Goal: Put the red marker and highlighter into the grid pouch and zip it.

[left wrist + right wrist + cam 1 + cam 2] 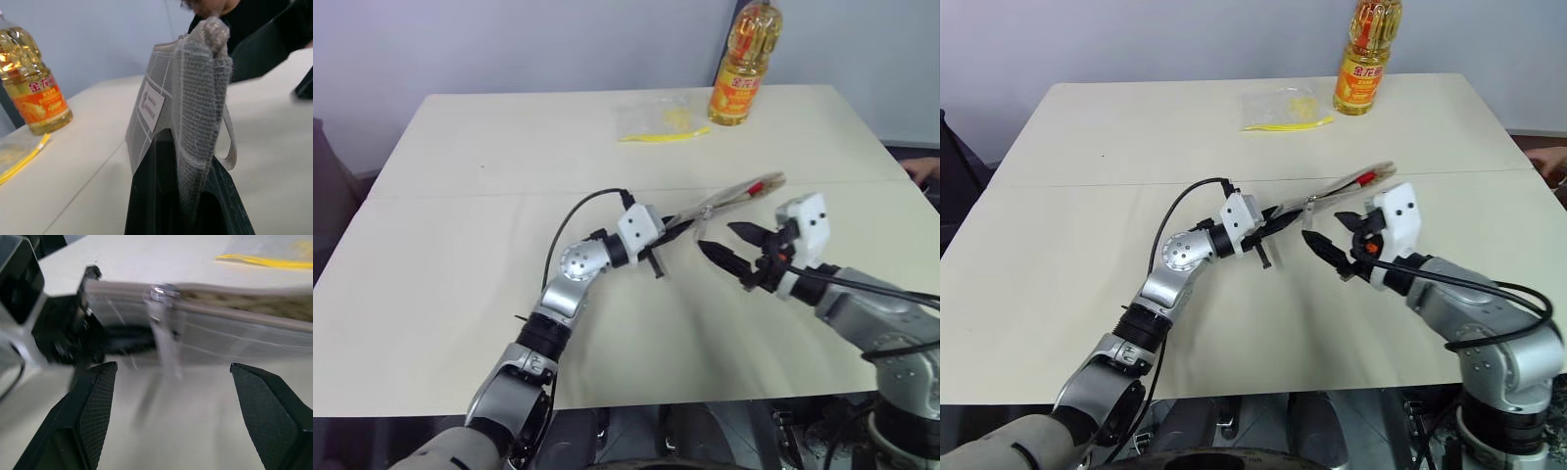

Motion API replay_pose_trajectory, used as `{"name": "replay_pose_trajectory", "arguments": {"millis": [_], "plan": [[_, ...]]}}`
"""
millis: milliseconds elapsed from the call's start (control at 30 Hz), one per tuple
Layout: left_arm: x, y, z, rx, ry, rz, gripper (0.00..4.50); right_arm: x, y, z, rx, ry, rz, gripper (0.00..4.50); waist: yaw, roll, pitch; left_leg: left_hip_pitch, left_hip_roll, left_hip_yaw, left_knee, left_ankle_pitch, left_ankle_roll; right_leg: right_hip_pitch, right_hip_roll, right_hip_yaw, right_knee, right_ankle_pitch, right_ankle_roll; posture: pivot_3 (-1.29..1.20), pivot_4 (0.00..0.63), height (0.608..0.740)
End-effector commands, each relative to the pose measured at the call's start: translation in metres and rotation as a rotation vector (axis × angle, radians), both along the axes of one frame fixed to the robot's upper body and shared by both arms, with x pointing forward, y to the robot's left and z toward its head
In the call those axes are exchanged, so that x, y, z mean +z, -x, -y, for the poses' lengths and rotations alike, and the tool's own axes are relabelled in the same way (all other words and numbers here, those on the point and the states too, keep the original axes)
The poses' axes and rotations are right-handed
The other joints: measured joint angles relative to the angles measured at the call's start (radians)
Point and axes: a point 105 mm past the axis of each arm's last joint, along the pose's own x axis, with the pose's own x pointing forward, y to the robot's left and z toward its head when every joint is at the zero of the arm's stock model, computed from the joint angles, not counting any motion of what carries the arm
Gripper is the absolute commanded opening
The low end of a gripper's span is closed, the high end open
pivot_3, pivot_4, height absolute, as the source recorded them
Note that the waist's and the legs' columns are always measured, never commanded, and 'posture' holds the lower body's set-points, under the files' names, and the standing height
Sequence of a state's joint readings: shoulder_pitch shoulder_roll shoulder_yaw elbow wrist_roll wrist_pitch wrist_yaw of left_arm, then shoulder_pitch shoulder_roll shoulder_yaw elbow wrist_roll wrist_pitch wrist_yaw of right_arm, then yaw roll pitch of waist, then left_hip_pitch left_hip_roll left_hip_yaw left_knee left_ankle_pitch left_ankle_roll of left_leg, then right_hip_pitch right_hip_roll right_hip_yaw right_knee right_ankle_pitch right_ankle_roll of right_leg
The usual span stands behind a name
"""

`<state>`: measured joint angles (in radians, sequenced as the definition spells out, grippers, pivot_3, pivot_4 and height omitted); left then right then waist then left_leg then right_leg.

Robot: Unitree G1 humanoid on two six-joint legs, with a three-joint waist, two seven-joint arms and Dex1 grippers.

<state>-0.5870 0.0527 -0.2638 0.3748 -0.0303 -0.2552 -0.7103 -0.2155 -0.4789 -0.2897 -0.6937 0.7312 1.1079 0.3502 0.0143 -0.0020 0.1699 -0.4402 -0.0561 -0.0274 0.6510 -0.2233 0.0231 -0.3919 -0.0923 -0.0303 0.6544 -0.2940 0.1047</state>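
Note:
My left gripper (pixel 677 229) is shut on one end of the grid pouch (pixel 729 199) and holds it lifted over the table, edge up. The grey mesh with white lines and a white label (pixel 152 100) rises from between its fingers (pixel 156 196). Something red, apparently the red marker (pixel 756 186), shows at the pouch's far end. The highlighter is hidden. My right gripper (pixel 717 237) is open just in front of the pouch, apart from it. Its fingers (pixel 93 411) straddle the hanging zipper pull (pixel 164 333).
A bottle of cooking oil (pixel 742 69) stands at the table's far edge. A clear plastic bag with yellow contents (pixel 658 119) lies beside it. A person's hand (pixel 925 168) rests at the right edge, and dark clothing (pixel 254 44) shows behind the pouch.

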Motion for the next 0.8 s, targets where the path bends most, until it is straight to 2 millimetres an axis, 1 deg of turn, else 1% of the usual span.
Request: {"name": "replay_pose_trajectory", "arguments": {"millis": [33,100,233,267,300,433,500,533,567,633,667,700,767,800], "plan": [[0.012,0.005,0.007,-0.007,0.037,0.044,0.00,0.004,-0.006,-0.009,-0.024,-0.015,0.028,3.59,0.000,0.000,0.000,0.000,0.000,0.000,0.000,0.000,0.000,0.000,0.000,0.000,0.000,0.000,0.000,0.00,0.150,0.740],[0.012,0.005,0.007,-0.008,0.035,0.046,0.00,0.003,-0.011,-0.009,-0.053,-0.029,0.024,2.94,0.000,0.000,0.000,0.000,0.000,0.000,0.000,0.000,0.000,0.000,0.000,0.000,0.000,0.000,0.000,0.00,0.150,0.740],[0.011,0.006,0.005,-0.006,0.033,0.048,0.00,0.003,-0.013,-0.006,-0.070,-0.023,0.024,0.83,-0.001,0.000,0.000,0.000,0.000,0.000,0.000,0.000,0.000,0.000,0.000,0.000,0.000,0.000,0.000,0.00,0.150,0.740],[0.011,0.006,0.004,-0.006,0.032,0.048,0.00,0.003,-0.013,-0.005,-0.074,-0.019,0.023,0.36,-0.001,0.000,0.000,0.000,0.000,0.000,0.000,0.000,0.000,0.000,0.000,0.000,0.000,0.000,0.000,0.00,0.150,0.740],[0.010,0.006,0.003,-0.006,0.027,0.051,0.00,0.004,-0.014,-0.003,-0.078,-0.015,0.026,0.03,-0.001,0.000,0.000,0.000,0.000,0.000,-0.001,0.000,0.000,0.000,0.000,0.000,0.000,0.000,0.000,0.00,0.150,0.740],[0.007,0.005,-0.004,-0.008,0.000,0.066,0.00,0.009,-0.014,0.007,-0.097,0.024,0.042,0.03,-0.001,0.000,0.000,0.000,0.000,0.000,0.000,0.000,0.000,0.000,0.001,0.000,0.000,0.000,0.000,0.00,0.150,0.740],[0.006,0.003,-0.010,-0.006,-0.013,0.073,0.00,0.011,-0.016,0.020,-0.137,0.072,0.052,0.03,0.000,0.000,0.000,0.000,0.000,0.000,0.000,0.000,0.000,0.000,0.001,0.000,0.000,0.000,0.000,0.00,0.150,0.740],[0.005,0.004,-0.016,-0.013,-0.025,0.081,0.00,0.013,-0.018,0.036,-0.185,0.109,0.053,0.03,0.000,0.000,0.000,0.000,0.000,0.000,0.000,0.000,0.000,0.000,0.001,0.000,0.000,0.000,0.000,0.00,0.150,0.740],[0.004,0.004,-0.019,-0.018,-0.034,0.087,0.00,0.015,-0.019,0.046,-0.217,0.133,0.054,0.03,0.000,0.000,0.000,0.000,0.000,0.000,0.000,0.000,0.000,0.000,0.001,0.000,0.000,0.000,0.000,0.00,0.150,0.740],[-0.001,0.007,-0.031,-0.041,-0.073,0.102,0.00,0.017,-0.022,0.079,-0.322,0.198,0.045,0.03,0.000,0.000,0.000,0.000,0.000,0.000,0.000,0.000,0.000,0.000,0.000,0.000,0.000,0.000,0.000,0.00,0.150,0.740],[-0.002,0.008,-0.035,-0.049,-0.084,0.106,0.00,0.018,-0.023,0.088,-0.349,0.218,0.042,0.03,0.000,0.000,0.000,0.000,0.000,0.000,0.000,0.000,0.000,0.000,0.000,0.000,0.000,0.000,0.000,0.00,0.150,0.740],[-0.005,0.010,-0.042,-0.062,-0.108,0.112,0.00,0.017,-0.023,0.105,-0.400,0.258,0.027,0.03,-0.001,0.000,0.000,0.000,0.000,0.000,-0.001,0.000,0.000,0.000,0.000,0.000,0.000,0.000,0.000,0.00,0.150,0.740],[-0.009,0.012,-0.053,-0.073,-0.135,0.117,0.00,0.015,-0.023,0.124,-0.453,0.312,0.008,0.03,-0.001,0.001,0.000,0.000,0.000,0.000,-0.001,0.000,0.000,0.000,0.000,0.000,-0.001,0.000,0.000,0.00,0.150,0.740],[-0.010,0.012,-0.058,-0.070,-0.142,0.117,0.00,0.014,-0.023,0.131,-0.468,0.339,0.002,0.03,-0.001,0.001,0.000,0.000,0.000,0.000,-0.001,0.000,0.000,0.000,0.000,0.000,-0.001,0.000,0.000,0.00,0.150,0.740]]}}
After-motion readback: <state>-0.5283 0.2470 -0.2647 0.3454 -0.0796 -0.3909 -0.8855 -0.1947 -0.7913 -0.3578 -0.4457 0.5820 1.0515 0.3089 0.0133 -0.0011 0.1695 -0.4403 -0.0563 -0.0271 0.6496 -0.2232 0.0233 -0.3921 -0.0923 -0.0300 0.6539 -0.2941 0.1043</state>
